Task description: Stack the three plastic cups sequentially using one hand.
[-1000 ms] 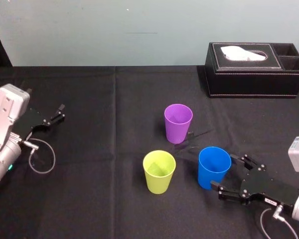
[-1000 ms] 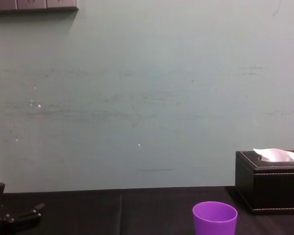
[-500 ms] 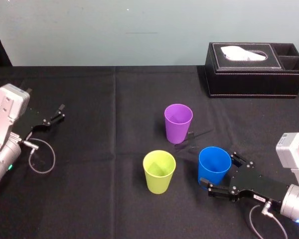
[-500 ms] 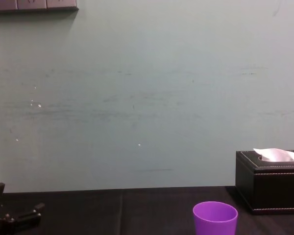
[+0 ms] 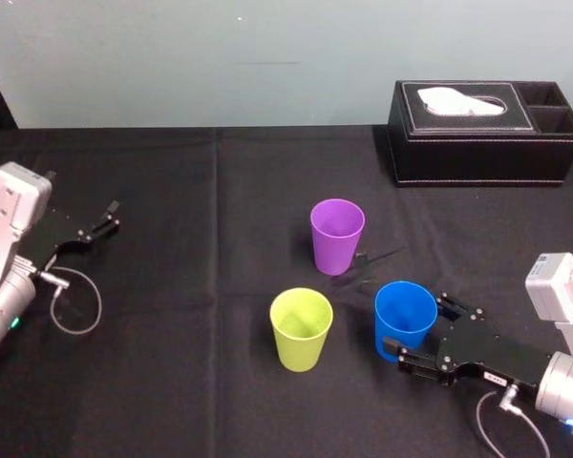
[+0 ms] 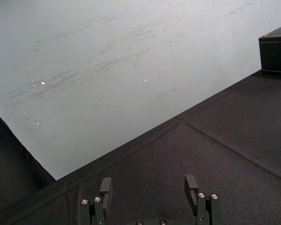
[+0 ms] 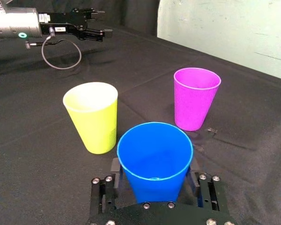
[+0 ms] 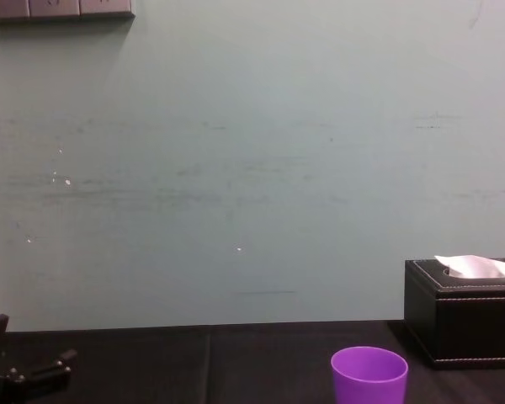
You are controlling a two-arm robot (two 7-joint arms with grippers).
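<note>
The blue cup [image 5: 406, 315] is standing upright toward the front right of the black surface [image 5: 172, 382] and is being straddled low on its wall by the right gripper [image 5: 415, 326]. The jaws are being held wide, one to either side of the tumbler, and whether they are yet pressing the plastic cannot be told. The step in hand is judged to be the first pick of the stacking. A slow, light closing is being called for, since a smooth tapered wall is likely to flex or slide upward out of a hard squeeze. Because the grip is being taken near the base, it is judged that the cup could be nested only partway before the jaws meet the lower cup's rim. A hold nearer the rim, or a release just above the target, would therefore be wiser. The yellow-green cup [image 5: 302, 329] is standing near to the left of the blue one, and the purple cup [image 5: 337, 236] is standing farther back. Both are upright and apart from it, so a straight lift is being advised before any sideways travel, with the cup kept level. The black tissue box [image 5: 482, 134] is lying well apart at the rear right. The left gripper [image 5: 110, 218] is being kept parked at the far left, its jaws spread and holding nothing.
</note>
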